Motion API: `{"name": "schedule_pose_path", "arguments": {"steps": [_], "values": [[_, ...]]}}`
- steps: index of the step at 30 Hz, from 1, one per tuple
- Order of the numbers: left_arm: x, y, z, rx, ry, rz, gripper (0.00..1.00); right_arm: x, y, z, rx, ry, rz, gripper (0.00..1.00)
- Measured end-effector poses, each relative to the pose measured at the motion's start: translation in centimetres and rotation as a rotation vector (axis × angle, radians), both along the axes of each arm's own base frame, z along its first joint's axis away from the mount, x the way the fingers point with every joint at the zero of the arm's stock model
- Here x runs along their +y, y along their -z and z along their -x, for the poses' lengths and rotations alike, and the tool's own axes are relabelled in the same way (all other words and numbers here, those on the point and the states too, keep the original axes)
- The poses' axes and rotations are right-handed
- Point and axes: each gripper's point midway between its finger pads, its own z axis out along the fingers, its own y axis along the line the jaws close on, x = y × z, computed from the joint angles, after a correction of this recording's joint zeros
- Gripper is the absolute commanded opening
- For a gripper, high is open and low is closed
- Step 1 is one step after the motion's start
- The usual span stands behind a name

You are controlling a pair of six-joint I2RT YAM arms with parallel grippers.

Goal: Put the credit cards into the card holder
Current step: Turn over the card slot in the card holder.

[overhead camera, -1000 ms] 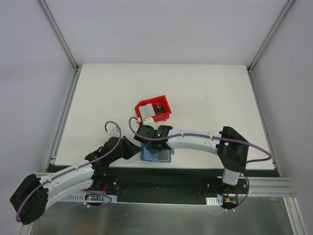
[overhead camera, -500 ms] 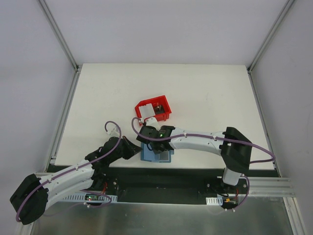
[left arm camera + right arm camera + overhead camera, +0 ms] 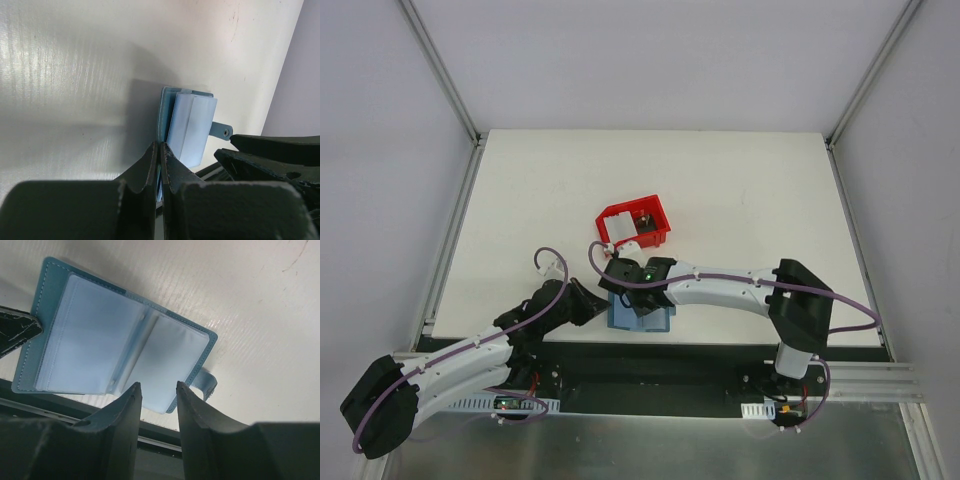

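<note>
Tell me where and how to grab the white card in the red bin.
Pinch the white card by its raised edge, coming straight down from above: it seems to lie tilted in the left half of the red bin, whose walls block any sideways approach. The view is too small to be certain.

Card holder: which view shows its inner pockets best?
Right wrist view: the card holder lies spread open, both pale pockets and snap tab visible. Left wrist sees it nearly edge-on past the left claw pinching its cover. Top view: a blue patch, mostly under the right arm.
</note>
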Motion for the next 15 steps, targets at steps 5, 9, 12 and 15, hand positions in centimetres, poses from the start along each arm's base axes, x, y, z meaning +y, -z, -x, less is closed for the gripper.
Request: {"name": "schedule_pose_path", "arguments": {"steps": [5,9,12,15], "values": [[0.0,0.0,0.0,0.000,0.000,0.000,0.00,0.5,0.7,0.3,0.032,-0.001,-0.023,0.40],[0.0,0.0,0.0,0.000,0.000,0.000,0.00,-0.5,2.4,0.6,0.078,0.032,-0.049,0.41],[0.0,0.0,0.0,0.000,0.000,0.000,0.00,-1.9,3.6,0.7,0.115,0.078,-0.061,0.42],[0.0,0.0,0.0,0.000,0.000,0.000,0.00,-2.7,4.4,0.7,0.142,0.117,-0.079,0.42]]}}
